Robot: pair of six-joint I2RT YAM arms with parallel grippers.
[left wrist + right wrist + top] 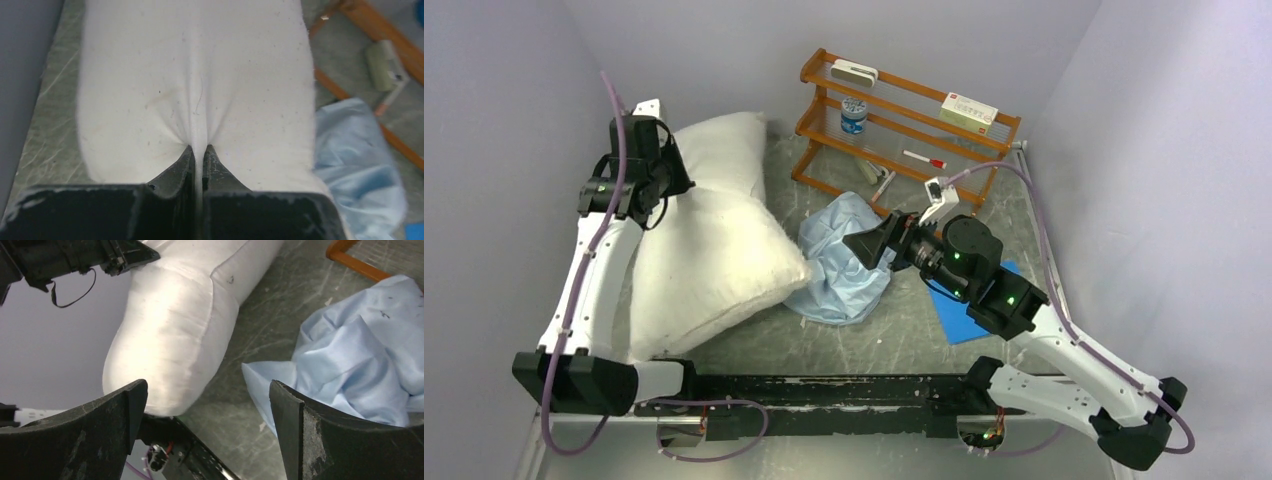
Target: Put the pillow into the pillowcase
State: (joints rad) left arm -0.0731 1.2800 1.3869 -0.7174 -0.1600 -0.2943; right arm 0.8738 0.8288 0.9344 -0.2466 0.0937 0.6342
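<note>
The off-white pillow hangs over the left half of the table, bent in the middle. My left gripper is shut on the pillow's seam at its left edge; the fabric is pinched between the closed jaws. The light-blue pillowcase lies crumpled in the middle of the table, clear of the pillow. My right gripper hovers over the pillowcase, open and empty. In the right wrist view the pillow is ahead and the pillowcase is at the right, by the right finger.
A wooden rack with a can, a box and small items stands at the back. A bright-blue flat sheet lies under the right arm. Grey walls close in on the left, back and right.
</note>
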